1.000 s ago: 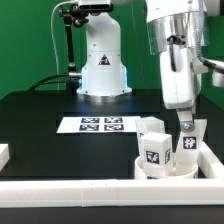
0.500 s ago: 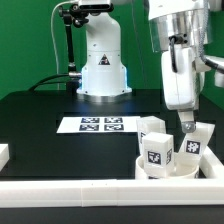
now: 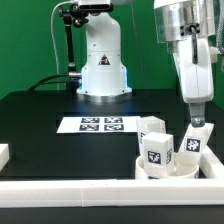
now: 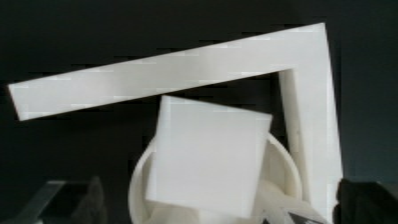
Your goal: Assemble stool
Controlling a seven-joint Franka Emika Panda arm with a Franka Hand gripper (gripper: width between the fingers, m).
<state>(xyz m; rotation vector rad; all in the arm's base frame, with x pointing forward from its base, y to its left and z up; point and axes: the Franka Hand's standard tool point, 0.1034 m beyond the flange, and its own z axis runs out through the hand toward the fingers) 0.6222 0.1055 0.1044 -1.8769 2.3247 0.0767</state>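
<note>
The round white seat disc (image 3: 166, 167) lies in the corner of the white border rails at the exterior view's lower right. Three short white legs with marker tags are at it: one in front (image 3: 153, 151), one behind it (image 3: 152, 126) and a tilted one on the right (image 3: 191, 144). My gripper (image 3: 197, 119) hangs just above the top of the right leg. In the wrist view that leg (image 4: 201, 150) stands over the seat disc (image 4: 286, 172), between my dark fingers (image 4: 75, 204), with gaps on both sides. The gripper (image 4: 214, 208) looks open.
The marker board (image 3: 98, 124) lies mid-table. The robot base (image 3: 103, 68) stands behind it. The white border rails (image 3: 70, 188) run along the front edge and up the right side (image 3: 214, 157), and their corner shows in the wrist view (image 4: 306, 60). A small white block (image 3: 3, 153) sits at the left edge.
My gripper has moved toward the exterior view's right and slightly up. The right leg has stayed at the seat disc, and the other legs have not moved.
</note>
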